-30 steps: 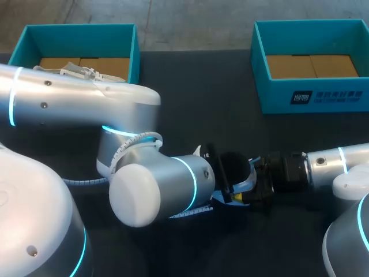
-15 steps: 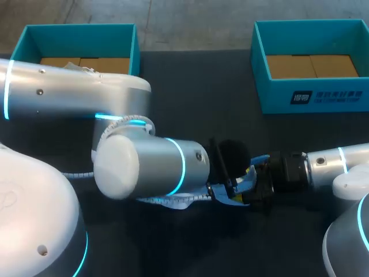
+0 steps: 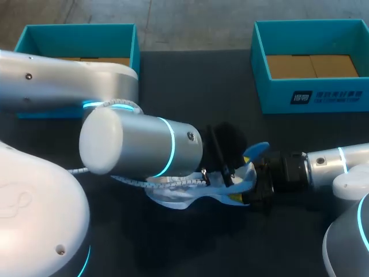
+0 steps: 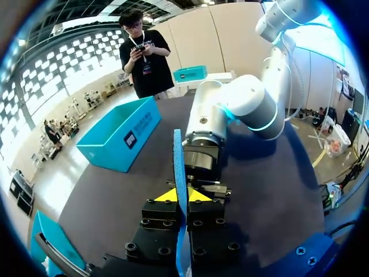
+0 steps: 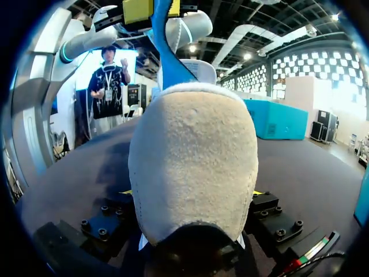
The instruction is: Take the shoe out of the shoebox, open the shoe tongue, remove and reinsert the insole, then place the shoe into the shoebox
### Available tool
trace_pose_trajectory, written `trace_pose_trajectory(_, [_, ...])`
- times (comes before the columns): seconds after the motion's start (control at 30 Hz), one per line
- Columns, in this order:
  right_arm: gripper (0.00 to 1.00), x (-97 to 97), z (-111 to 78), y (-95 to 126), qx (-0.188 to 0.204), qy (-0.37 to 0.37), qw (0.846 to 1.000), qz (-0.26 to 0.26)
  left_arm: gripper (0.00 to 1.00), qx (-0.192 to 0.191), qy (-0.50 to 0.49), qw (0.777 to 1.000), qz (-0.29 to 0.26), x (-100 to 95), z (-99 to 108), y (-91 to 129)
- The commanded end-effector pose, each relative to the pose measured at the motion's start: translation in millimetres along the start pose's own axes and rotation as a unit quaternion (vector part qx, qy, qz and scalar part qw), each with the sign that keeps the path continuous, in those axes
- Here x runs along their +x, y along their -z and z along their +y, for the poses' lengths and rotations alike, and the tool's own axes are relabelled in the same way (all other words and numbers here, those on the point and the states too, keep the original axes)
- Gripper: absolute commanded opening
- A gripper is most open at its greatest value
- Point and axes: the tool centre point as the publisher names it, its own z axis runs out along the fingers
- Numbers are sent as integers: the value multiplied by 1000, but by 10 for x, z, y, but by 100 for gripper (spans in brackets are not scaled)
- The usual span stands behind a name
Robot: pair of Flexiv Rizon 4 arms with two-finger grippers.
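- In the head view my left arm [image 3: 132, 144] covered most of the shoe [image 3: 173, 196]. Only a pale strip of sole and upper showed beneath the arm's wrist.
- The left gripper could be made out there, just to the right of that same wrist.
- In the right wrist view the shoe's beige suede end filled the middle and hid only the central part of the right gripper [image 5: 192, 193]. Thin yellow slivers of its tips showed, tight against either side of the shoe.
- The left shoebox [image 3: 124, 34] was partly cut off by the arm. The right shoebox [image 3: 311, 95] stood in full view at the far side of the table [image 3: 190, 86], and the shoe was in neither box.
- The left gripper [image 4: 182, 195] was nearly closed, its yellow tips pinching the blue insole [image 4: 179, 161] from both sides. The insole stood edge-on and rose ahead of the fingers.
- The right gripper was clamped on the shoe, which sat between its fingers at mid-table, well apart from both boxes.
- The insole's free end stuck up out of the shoe just beside the right gripper.
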Motion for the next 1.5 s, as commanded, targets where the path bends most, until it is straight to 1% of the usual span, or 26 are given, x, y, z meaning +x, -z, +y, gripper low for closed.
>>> trace_pose_trajectory(0.03, [0, 12, 6, -9, 2, 0, 1000, 0, 0, -22, 4, 1000, -7, 10, -107, 148])
trace_pose_trajectory(0.3, [0, 12, 6, -9, 2, 0, 1000, 0, 0, -45, 23, 999, 10, -45, -260, 290])
trace_pose_trajectory(0.47, [0, 12, 6, -9, 2, 0, 1000, 0, 0, -49, 47, 997, 41, -89, -375, 404])
trace_pose_trajectory(0.6, [0, 12, 6, -9, 2, 0, 1000, 0, 0, -47, 59, 996, 52, -96, -457, 472])
trace_pose_trajectory(0.77, [0, 12, 6, -9, 2, 0, 1000, 0, 0, -33, 75, 994, 70, -85, -573, 575])
trace_pose_trajectory(0.97, [0, 12, 6, -9, 2, 0, 1000, 0, 0, -8, 103, 990, 93, -92, -720, 715])
trace_pose_trajectory(1.03, [0, 12, 6, -9, 2, 0, 1000, 0, 0, -6, 111, 988, 103, -94, -777, 764])
trace_pose_trajectory(1.17, [0, 12, 6, -9, 2, 0, 1000, 0, 0, -9, 126, 984, 125, -86, -878, 850])
trace_pose_trajectory(1.37, [0, 12, 6, -9, 2, 0, 1000, 0, 0, -21, 152, 973, 171, -128, -985, 1011])
trace_pose_trajectory(1.5, [0, 12, 6, -9, 2, 0, 1000, 0, 0, -21, 159, 970, 184, -157, -1032, 1144])
